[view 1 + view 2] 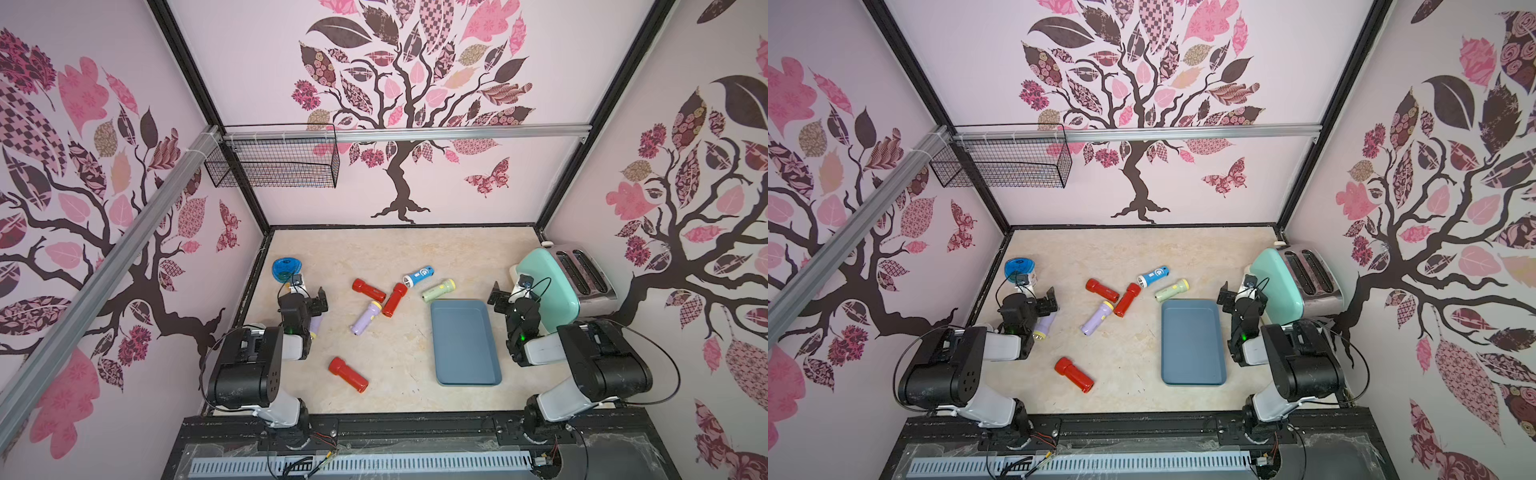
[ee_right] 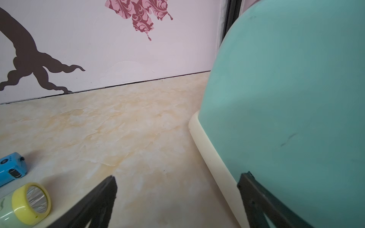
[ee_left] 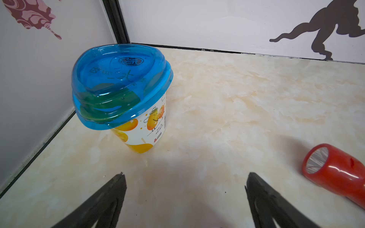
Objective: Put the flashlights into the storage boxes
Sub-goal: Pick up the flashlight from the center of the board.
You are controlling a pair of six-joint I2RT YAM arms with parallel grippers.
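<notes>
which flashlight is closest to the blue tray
The pale green flashlight with the yellow head, lying just off the far edge of the tray; every other flashlight lies farther away.

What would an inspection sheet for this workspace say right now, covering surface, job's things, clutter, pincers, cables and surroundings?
Surface: beige marbled tabletop; no spills seen.
Job's things: slate-blue tray empty. Outside it on the table lie three red flashlights, two lilac flashlights (one partly under the left arm), a pale green flashlight and a blue-and-white flashlight.
Clutter: blue-lidded jar; mint toaster; wire basket hanging from the rail.
Grippers: left pincer open, empty; right pincer open, empty, close beside the toaster.
Cables: black cable loops at both wrists.
Surroundings: tree-print walls.
</notes>
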